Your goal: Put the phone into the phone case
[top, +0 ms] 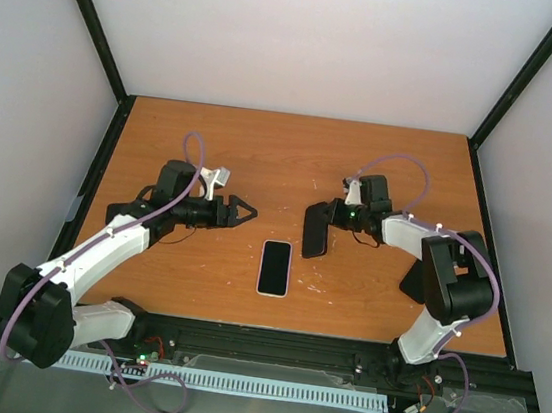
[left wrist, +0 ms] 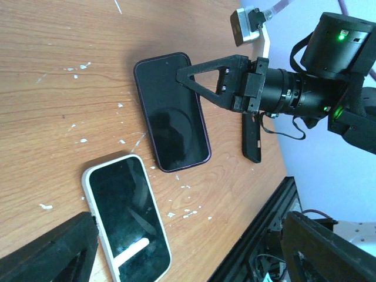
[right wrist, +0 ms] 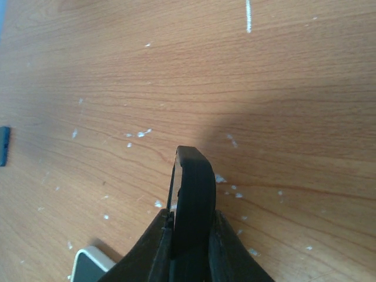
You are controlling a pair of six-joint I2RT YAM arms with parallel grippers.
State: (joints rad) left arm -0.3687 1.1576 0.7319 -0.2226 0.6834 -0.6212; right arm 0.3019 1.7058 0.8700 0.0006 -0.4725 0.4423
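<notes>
Top external view shows your right claw (top: pixel 333 217) pinching the phone case (top: pixel 312 237), seemingly off the bench (top: pixel 262 154); the phone (top: pixel 275 267) lies flat between the arms. Your spread left claw (top: pixel 247 213) holds nothing.

Brown wooden table (top: pixel 293 148) flecked with white marks, white-edged phone (top: pixel 275 267) lying flat, screen up, near the table's front edge.

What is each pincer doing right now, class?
Left pincer: open, holding nothing.
Right pincer: shut on the black phone case.
</notes>
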